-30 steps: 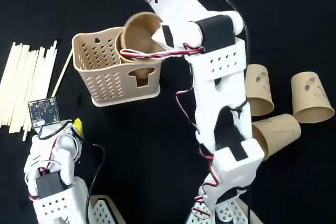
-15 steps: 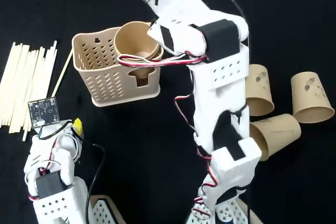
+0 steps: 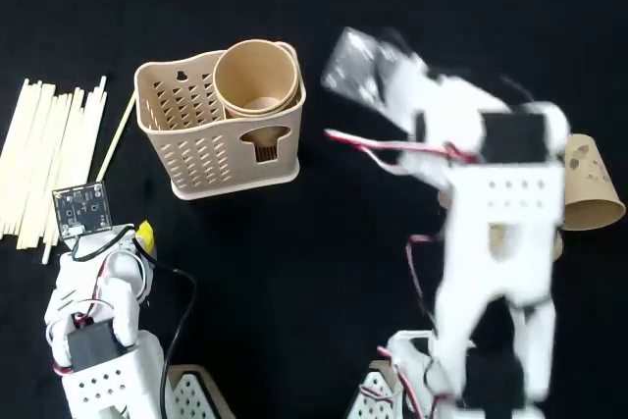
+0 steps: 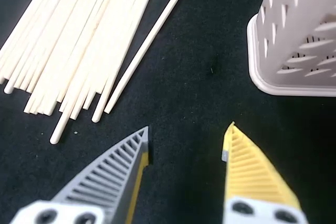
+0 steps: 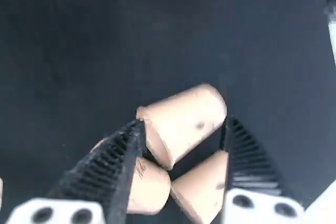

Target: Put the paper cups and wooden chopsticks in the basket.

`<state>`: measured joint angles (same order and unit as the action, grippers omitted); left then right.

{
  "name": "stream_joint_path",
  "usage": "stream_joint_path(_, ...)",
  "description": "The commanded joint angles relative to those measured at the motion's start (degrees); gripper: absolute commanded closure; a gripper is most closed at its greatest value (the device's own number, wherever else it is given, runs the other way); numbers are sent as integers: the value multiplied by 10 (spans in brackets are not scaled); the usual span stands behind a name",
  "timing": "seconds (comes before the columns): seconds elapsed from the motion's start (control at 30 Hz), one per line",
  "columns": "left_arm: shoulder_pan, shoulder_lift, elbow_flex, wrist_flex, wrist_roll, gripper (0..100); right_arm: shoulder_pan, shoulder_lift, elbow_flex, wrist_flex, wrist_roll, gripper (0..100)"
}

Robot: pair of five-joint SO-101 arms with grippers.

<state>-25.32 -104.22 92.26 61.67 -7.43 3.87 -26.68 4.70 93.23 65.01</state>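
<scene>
A beige perforated basket (image 3: 211, 149) stands on the black table, with nested paper cups (image 3: 257, 76) upright in its right half. A bundle of wooden chopsticks (image 3: 49, 159) lies to its left. My left gripper (image 3: 137, 238) rests near the front left, open and empty (image 4: 189, 129), facing the chopsticks (image 4: 89, 40) and the basket's corner (image 4: 299, 35). My right arm (image 3: 491, 174) is over the right side. Its gripper (image 5: 185, 123) is open above three paper cups lying on their sides (image 5: 184, 116), (image 5: 149, 190), (image 5: 202, 195). One cup (image 3: 594, 188) shows beside the arm.
One chopstick (image 3: 118, 134) lies apart, slanted between the bundle and the basket. Black table stretches between the basket and the right arm. The arm bases stand at the front edge.
The right gripper let go of the cup it held at the basket, and the cup now sits nested inside. The right arm swung right to above the lying cups. The left arm stayed still.
</scene>
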Motion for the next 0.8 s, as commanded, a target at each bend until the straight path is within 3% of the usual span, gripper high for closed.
stream_joint_path(0.0,5,-3,-2,-9,-1,770,86,-101,179,-105,89,754)
stream_joint_path(0.17,6,-3,-2,-9,-1,770,148,-163,374,-265,144,755)
stream_joint_path(0.37,6,-3,-2,-10,-2,770,157,-183,572,-499,167,755)
stream_joint_path(0.67,6,-3,-2,-10,-3,770,158,-183,693,-712,195,756)
stream_joint_path(0.77,6,-3,-2,-10,-3,770,158,-186,715,-762,195,842)
